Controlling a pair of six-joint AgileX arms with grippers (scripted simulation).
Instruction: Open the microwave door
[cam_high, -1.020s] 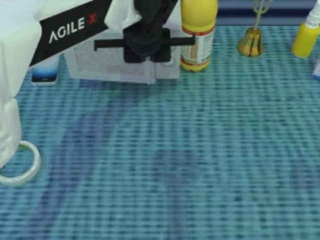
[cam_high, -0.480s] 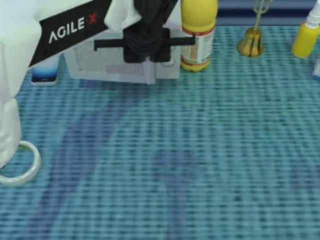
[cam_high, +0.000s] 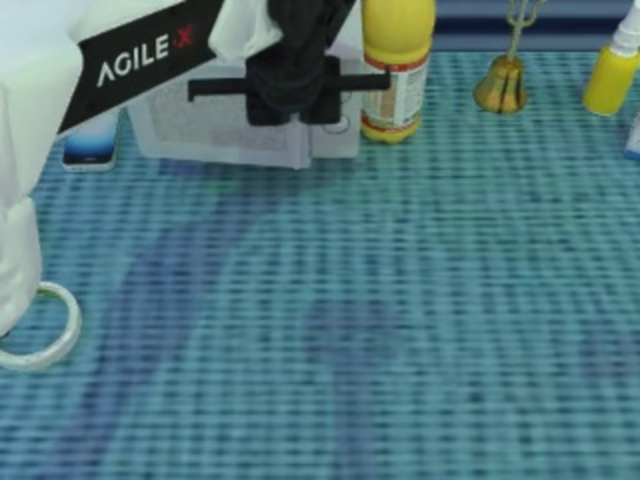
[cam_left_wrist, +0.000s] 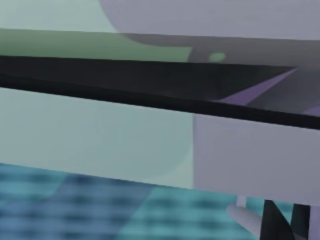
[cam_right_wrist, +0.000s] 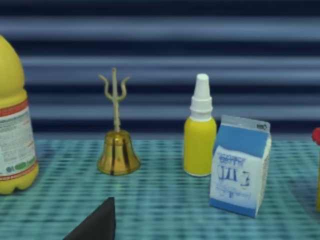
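The microwave (cam_high: 335, 140) stands at the back of the table, left of centre, mostly under my left arm. The microwave door (cam_high: 215, 128), with its grey mesh window, faces the front; its right edge sits slightly forward of the knob panel. My left gripper (cam_high: 293, 112) is over that right edge of the door. The left wrist view is pressed close to the microwave (cam_left_wrist: 255, 155), showing pale green and grey surfaces split by a dark band. My right gripper (cam_right_wrist: 95, 225) is parked out of the top view, with only a dark tip showing in its wrist view.
A tall yellow bottle (cam_high: 397, 70) stands right against the microwave's right side. Farther right are a brass bell (cam_high: 502, 85), a yellow dropper bottle (cam_high: 612, 75) and a milk carton (cam_right_wrist: 240, 172). A phone (cam_high: 90, 148) lies left of the microwave, a tape ring (cam_high: 45, 335) at front left.
My left gripper has crept very slightly toward the back of the table. The door and the other things look unchanged.
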